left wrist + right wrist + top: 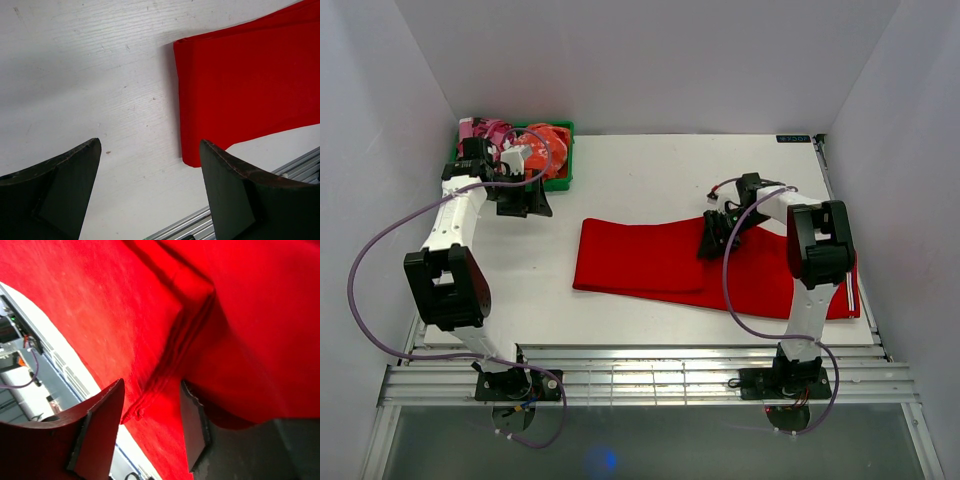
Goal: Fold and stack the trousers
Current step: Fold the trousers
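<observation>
No text, brand or number can be read in any of the three views. A small dark label (793, 139) is seen at the far right corner of the table (650, 170) in the top view. Pale marks are carried on it, but they are too small to be made out.

Bright red trousers (650, 262) folded into long flat band, lying across right half of counter (620, 180); left end squared, layers stacked, wrinkled ridge near middle.
</observation>
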Motion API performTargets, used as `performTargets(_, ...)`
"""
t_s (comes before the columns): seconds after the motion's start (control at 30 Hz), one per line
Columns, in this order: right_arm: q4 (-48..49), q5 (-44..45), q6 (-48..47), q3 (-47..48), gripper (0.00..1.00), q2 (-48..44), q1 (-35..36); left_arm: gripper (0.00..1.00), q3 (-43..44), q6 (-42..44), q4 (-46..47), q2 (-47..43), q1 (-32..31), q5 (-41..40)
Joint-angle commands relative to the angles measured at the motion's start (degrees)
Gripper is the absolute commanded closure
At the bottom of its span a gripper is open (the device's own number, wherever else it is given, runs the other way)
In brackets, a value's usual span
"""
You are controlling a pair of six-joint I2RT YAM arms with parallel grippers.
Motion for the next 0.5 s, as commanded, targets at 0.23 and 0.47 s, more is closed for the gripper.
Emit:
performTargets(0.23,-1.39,-5.91,-0.84,2.57,0.65,3.63,1.75,0.10,-0.34,0.15,-0.02,0.37,-0.04,-1.97)
performTargets(0.47,-2.98,-10.91,-1.10,1.25,0.92,-0.75,1.84,0.10,-0.25,0.24,0.51,1.25,0.05,-2.76)
